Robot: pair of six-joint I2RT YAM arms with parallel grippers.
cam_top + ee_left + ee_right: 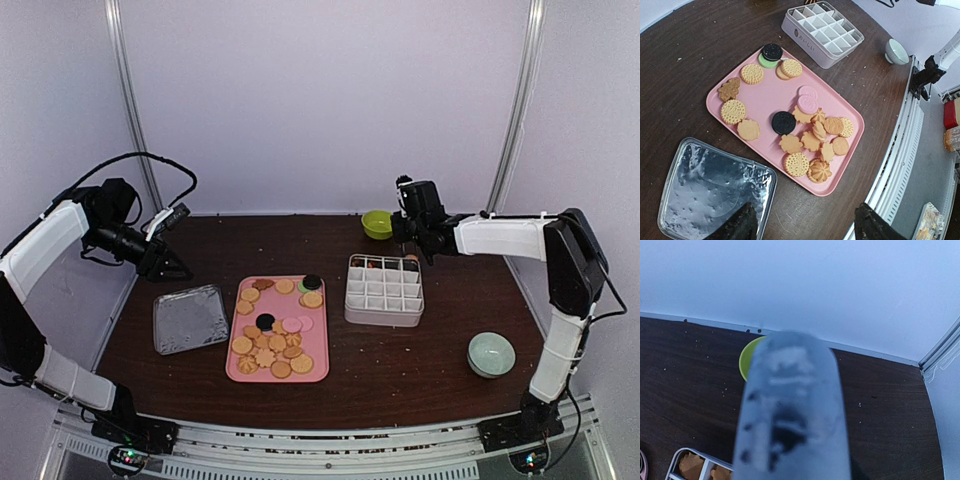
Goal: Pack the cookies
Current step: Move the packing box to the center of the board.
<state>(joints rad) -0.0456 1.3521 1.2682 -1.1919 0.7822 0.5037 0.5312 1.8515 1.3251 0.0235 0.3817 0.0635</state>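
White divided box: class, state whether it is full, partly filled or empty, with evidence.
Partly filled. The white divided box holds cookies only along its far row; nearer compartments look empty.

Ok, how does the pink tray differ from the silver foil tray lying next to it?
The pink tray is matte and smooth; the foil tray is shiny and crinkled. The pink tray carries the cookies; the foil tray holds none. The pink tray looks larger than the foil tray. Both are shallow, round-cornered rectangles lying flat on the table, side by side, not touching.
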